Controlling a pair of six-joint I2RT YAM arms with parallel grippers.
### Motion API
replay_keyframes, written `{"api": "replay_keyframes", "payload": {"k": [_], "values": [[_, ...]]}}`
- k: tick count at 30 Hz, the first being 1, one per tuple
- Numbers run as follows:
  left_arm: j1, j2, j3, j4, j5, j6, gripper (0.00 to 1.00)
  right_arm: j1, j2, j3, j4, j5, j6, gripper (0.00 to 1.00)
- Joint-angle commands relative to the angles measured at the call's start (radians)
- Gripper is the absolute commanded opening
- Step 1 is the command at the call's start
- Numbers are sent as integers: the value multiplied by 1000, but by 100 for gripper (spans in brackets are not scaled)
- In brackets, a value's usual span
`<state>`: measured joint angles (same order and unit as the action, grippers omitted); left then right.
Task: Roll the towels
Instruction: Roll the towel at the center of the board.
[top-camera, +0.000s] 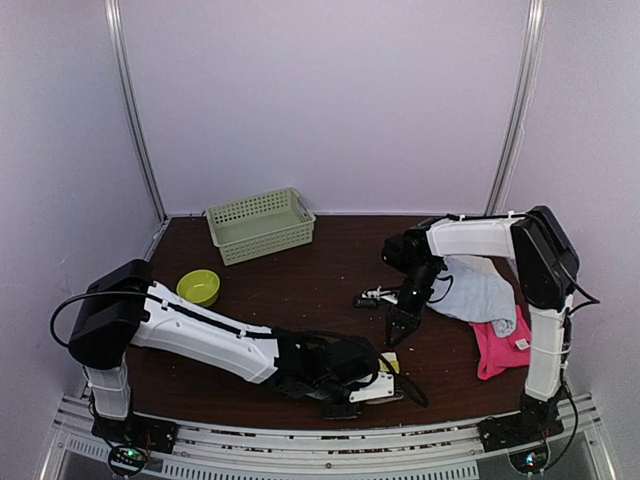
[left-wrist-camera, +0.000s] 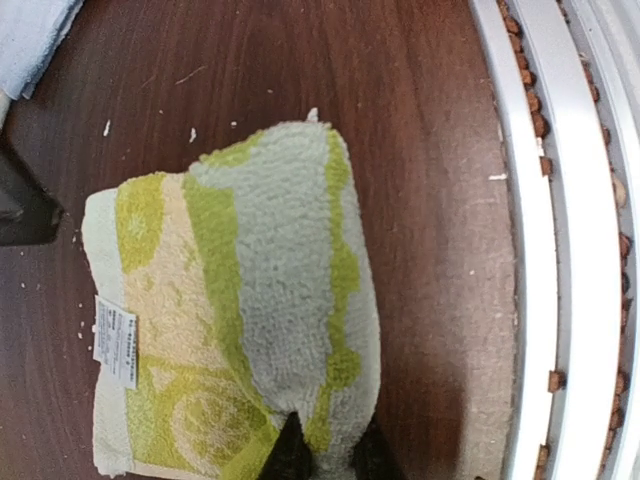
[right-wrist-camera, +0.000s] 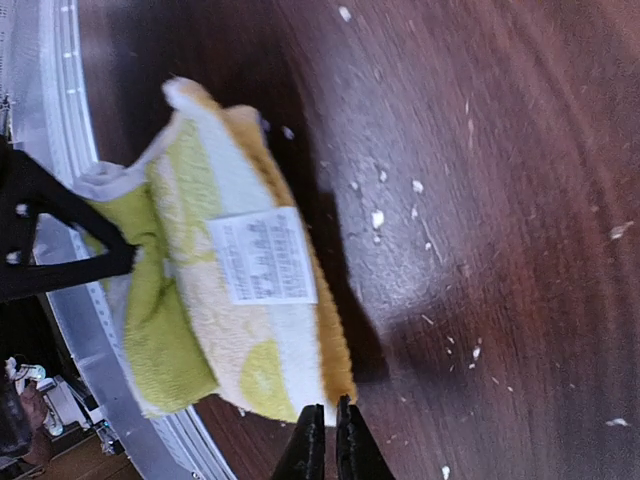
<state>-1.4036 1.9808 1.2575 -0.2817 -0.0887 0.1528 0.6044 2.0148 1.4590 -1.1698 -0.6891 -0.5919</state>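
Observation:
A lime-green towel with pale lemon print (left-wrist-camera: 260, 290) lies folded near the table's front edge (top-camera: 380, 391); a white care tag shows on it. My left gripper (left-wrist-camera: 330, 445) is shut on its folded near edge, and the cloth bunches between the two black tips. The right gripper (right-wrist-camera: 327, 425) hangs tip-down with its jaws shut. It sits right at the towel's (right-wrist-camera: 230, 290) orange-edged corner, with nothing visibly between the tips. A light blue towel (top-camera: 480, 288) and a hot pink towel (top-camera: 497, 347) lie under the right arm.
A green plastic basket (top-camera: 260, 225) stands at the back left. A lime bowl (top-camera: 198, 287) sits by the left arm. A small white part shows on the right gripper. The metal rail (left-wrist-camera: 545, 250) runs just in front of the green towel. Crumbs dot the wood.

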Motion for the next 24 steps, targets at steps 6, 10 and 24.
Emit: {"api": "replay_keyframes", "payload": {"k": [6, 10, 24], "values": [[-9, 15, 36, -159, 125, -83, 12, 103, 108, -38, 91, 170, 47, 6], [-10, 5, 70, -194, 127, -75, 13, 162, 181, 39, 138, 258, 100, 3], [58, 80, 135, -271, 333, -69, 14, 106, 208, 359, 32, 189, 117, 4]]}}
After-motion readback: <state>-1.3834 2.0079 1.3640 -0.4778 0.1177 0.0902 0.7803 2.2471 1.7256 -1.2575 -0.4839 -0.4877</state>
